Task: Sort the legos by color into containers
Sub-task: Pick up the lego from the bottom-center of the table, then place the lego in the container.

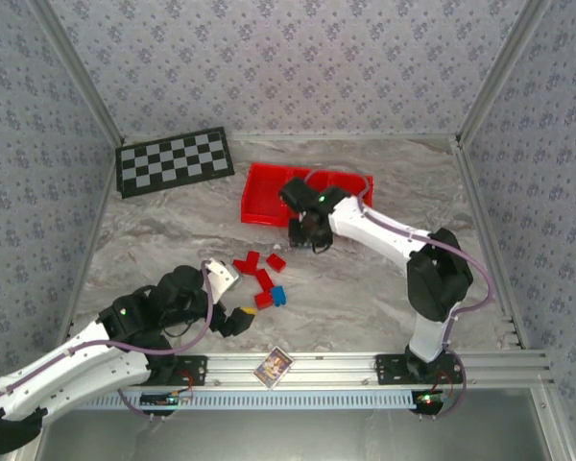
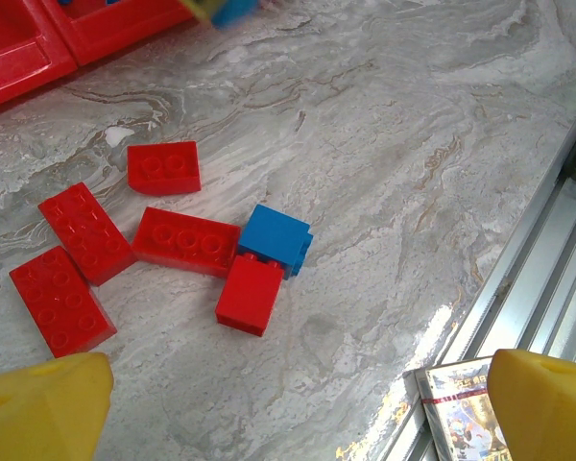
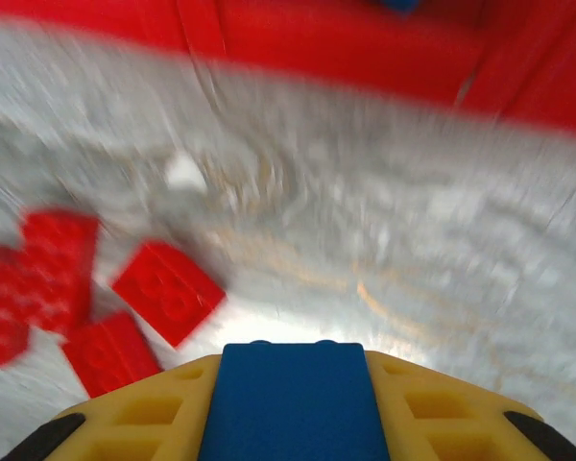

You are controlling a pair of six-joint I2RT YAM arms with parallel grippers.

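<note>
Nearest, the left gripper (image 2: pixel 293 408) hung with its jaws apart over red bricks (image 2: pixel 185 240) and a loose blue brick (image 2: pixel 274 235). Farther out, the right gripper (image 3: pixel 288 427) clamped another blue brick (image 3: pixel 290 384). It was best carried level and let go low inside the red tray (image 1: pixel 259 197) compartment that held blue.

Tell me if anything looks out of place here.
A card lies tilted on the near rail, away from the legos, and the checkerboard mat sits askew at the far left. Nothing looks damaged.

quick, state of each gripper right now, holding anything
Left gripper: open, holding nothing.
Right gripper: closed on a small blue plastic lego brick.
</note>
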